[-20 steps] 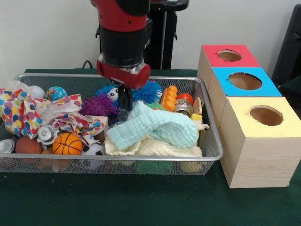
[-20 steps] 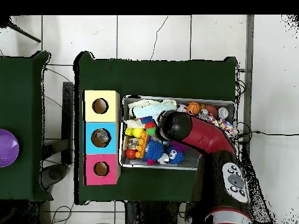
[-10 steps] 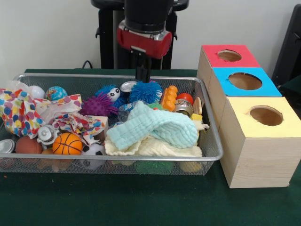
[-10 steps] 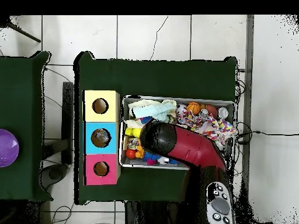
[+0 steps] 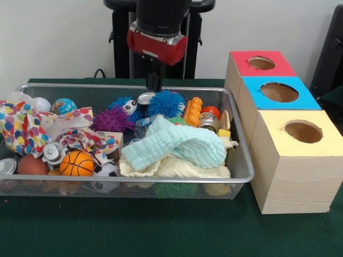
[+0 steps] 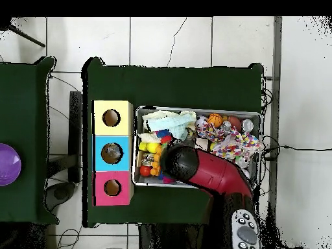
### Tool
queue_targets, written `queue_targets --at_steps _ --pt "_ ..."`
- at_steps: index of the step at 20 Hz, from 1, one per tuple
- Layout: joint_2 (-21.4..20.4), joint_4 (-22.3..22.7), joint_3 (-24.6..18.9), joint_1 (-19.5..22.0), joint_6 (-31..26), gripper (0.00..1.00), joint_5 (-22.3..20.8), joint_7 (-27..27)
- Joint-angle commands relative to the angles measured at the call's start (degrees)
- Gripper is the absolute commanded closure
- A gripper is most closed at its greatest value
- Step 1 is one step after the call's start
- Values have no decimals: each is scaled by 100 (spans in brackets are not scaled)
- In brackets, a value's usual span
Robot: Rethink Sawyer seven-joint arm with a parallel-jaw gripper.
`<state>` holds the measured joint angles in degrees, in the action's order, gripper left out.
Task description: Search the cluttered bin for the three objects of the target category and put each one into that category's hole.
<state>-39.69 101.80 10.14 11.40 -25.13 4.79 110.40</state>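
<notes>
Hovering pincer [image 5: 154, 82] clear above bin [image 5: 236, 140] back rim, empty, seemingly clenched, blue spiky ball [image 5: 166, 103] below.

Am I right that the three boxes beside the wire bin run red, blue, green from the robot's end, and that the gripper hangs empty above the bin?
Nearly. The third box has a yellow top, not green; the front view shows it after the red box and blue box. The gripper does hang empty above the wire bin.
</notes>
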Motion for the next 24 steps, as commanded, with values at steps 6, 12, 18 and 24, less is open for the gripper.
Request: queue_targets --at_steps 6,12,18,24 --pt "1013 507 -300 438 1282 100 46 1052" --pt "1015 625 -376 440 1409 0 100 1051" --pt "955 729 -224 286 1256 0 298 1273" --pt "777 837 -77 199 560 0 895 1666"
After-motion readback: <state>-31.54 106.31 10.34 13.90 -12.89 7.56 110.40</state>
